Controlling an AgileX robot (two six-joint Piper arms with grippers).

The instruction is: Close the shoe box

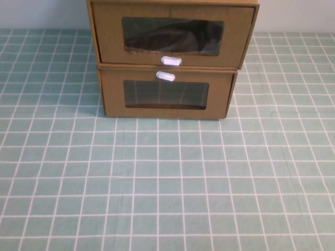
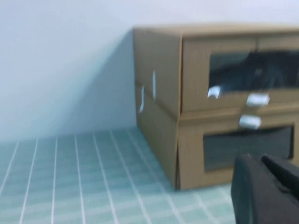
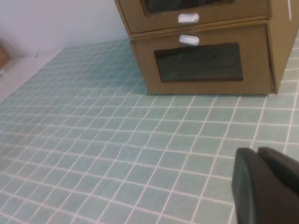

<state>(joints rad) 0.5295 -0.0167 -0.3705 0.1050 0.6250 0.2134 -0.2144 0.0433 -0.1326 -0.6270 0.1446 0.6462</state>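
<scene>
Green grid table [image 1: 167,183] under both my arms. Two stacked cardboard boxes ahead of my grippers, against the wall. Shoe box [image 1: 172,34] sits on top of the lower box [image 1: 167,94], its white tab [image 1: 171,60] below the window. Left gripper [image 2: 268,186] and right gripper [image 3: 266,182] both well short of the boxes, holding nothing; can't tell whether either is parted or clenched.

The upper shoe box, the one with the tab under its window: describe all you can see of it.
The upper shoe box is brown cardboard, drawer-style, with a wide clear window showing something dark inside and a small white pull tab below it. It sits upright, stacked on the narrower matching lower box at the far edge of the tiled table. Its drawer front sits flush within the shell. Nothing else touches it. The left gripper and right gripper are both well short of it.
</scene>
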